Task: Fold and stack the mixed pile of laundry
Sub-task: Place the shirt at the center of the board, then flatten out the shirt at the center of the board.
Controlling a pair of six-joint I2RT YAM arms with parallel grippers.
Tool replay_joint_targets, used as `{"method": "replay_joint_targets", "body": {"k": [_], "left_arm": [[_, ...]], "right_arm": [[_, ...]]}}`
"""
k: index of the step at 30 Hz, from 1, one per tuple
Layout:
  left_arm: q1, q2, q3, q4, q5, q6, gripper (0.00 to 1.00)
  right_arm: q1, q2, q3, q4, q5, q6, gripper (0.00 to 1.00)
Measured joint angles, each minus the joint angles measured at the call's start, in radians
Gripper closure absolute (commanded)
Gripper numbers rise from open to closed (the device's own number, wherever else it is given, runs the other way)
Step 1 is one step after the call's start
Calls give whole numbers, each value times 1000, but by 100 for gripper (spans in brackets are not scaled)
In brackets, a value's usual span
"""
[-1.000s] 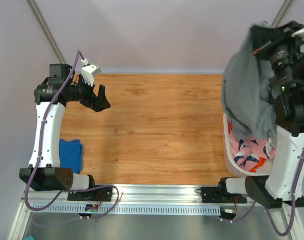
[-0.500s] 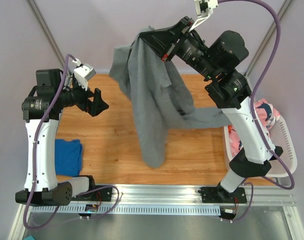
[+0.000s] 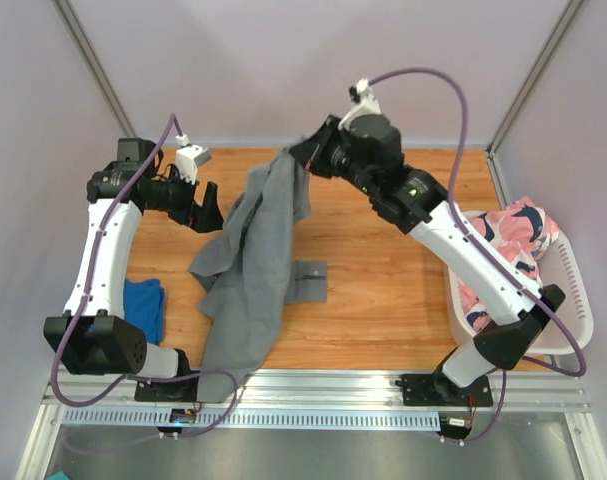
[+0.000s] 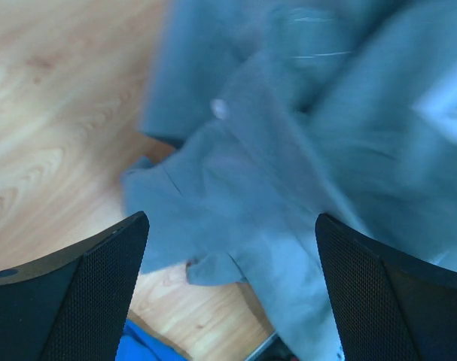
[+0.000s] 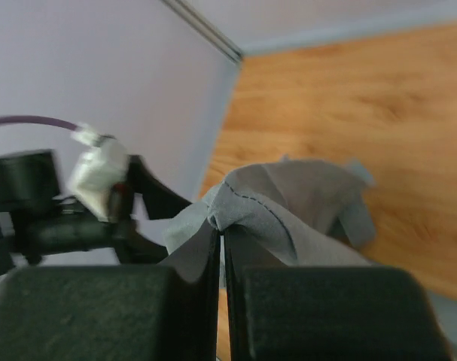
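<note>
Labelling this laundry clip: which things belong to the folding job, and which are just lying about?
Job: grey garment, pinched by right gripper; blue garment; pink patterned garment; open left gripper.
Just there: white basket; wooden table.

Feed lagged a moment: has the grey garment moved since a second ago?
Yes. The grey garment went from above the basket on the right, leftward to the table's middle.

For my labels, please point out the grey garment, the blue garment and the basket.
grey garment [image 3: 245, 290]: top view, middle of the cloth.
blue garment [image 3: 145, 308]: top view, visible part.
basket [image 3: 578, 300]: top view, right rim.
</note>
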Motion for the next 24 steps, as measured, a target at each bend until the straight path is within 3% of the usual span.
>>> {"method": "replay_joint_targets", "body": {"k": [4, 7, 8, 11, 14, 20, 22, 24], "left_arm": [[-5, 32, -59, -5, -23, 19, 0], [-31, 28, -100, 1, -50, 46, 0], [-58, 22, -123, 9, -70, 58, 0], [-188, -11, -253, 60, -169, 105, 0], [-285, -27, -379, 107, -275, 136, 0], [-286, 16, -444, 256, -539, 166, 1], [-285, 53, -444, 298, -586, 175, 4], [-285, 90, -446, 322, -603, 179, 15]], "right_arm": [[-28, 3, -225, -115, 49, 71, 98], [-82, 23, -336, -208, 47, 93, 68], [-98, 35, -350, -238, 44, 89, 47], [-134, 70, -352, -329, 59, 24, 30], [-134, 93, -325, -419, 107, -65, 24], [-132, 111, -285, -490, 149, -283, 27], [-134, 130, -269, -491, 165, -361, 27], [-145, 164, -244, -487, 164, -431, 27]]}}
